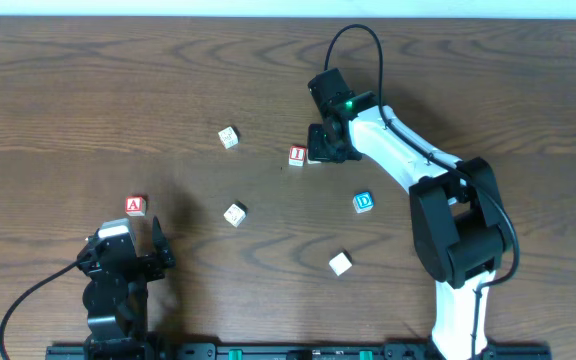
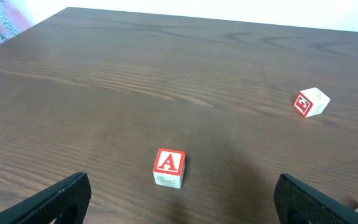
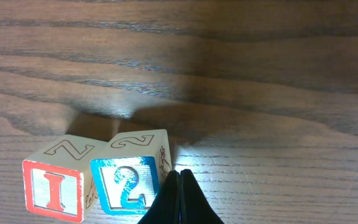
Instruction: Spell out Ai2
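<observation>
Surface: dark brown wood-grain tabletop (image 1: 68, 90), matte; pale wall strip beyond far edge.
A blk (image 2: 168, 167): red frame, red A on top face, pale sides; sits left of centre, toward near edge.
I blk (image 3: 55, 186): red frame, red I; abt mid-counter, slightly toward far edge.
2 blk (image 3: 132, 180): blue frame, blue 2; touching I blk's right side, in a row.
R pincer (image 3: 180, 199): fingers pressed together, holding nothing; tips at 2 blk's lower right corner.
L pincer (image 2: 182, 202): fingers wide apart, empty; A blk just ahead, between the finger lines, not touching.
D blk (image 1: 364, 202): blue, right of centre.
Pale blks (image 1: 234, 213): three, scattered mid-counter.
</observation>
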Motion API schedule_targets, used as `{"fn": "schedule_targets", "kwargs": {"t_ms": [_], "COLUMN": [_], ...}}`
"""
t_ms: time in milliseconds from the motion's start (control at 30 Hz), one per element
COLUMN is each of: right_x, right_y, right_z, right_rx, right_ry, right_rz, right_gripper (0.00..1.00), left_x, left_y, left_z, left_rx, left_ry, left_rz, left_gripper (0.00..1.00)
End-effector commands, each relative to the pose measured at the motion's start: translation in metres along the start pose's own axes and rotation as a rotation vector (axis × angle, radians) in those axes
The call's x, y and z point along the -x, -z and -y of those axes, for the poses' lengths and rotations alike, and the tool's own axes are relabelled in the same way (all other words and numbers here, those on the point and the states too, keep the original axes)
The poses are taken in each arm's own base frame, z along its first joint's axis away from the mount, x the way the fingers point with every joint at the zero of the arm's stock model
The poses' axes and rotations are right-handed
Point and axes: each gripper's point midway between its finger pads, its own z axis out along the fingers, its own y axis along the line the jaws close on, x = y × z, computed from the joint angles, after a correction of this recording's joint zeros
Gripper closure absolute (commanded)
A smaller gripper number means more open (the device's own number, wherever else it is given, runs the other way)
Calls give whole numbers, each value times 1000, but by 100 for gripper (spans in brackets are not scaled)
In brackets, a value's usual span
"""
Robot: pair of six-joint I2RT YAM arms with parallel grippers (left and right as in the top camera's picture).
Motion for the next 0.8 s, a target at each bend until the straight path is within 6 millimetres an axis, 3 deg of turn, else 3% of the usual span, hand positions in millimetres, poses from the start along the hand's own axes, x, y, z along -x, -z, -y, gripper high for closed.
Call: {"fn": "schedule_targets", "kwargs": {"t_ms": [0, 767], "right_x": [-6, -5], "right_y": [-5, -5], "right_z": [-2, -9], "right_rx": [1, 38], "right_ry": [22, 56], "right_rz": [-19, -17], "right_gripper": [99, 99], "left_x": [-9, -9], "left_y": [-3, -3], "left_z": [-1, -1], "left_rx": [5, 5], "left_ry": [13, 13], "left_rz": [-18, -18], "left_gripper": [5, 5]}}
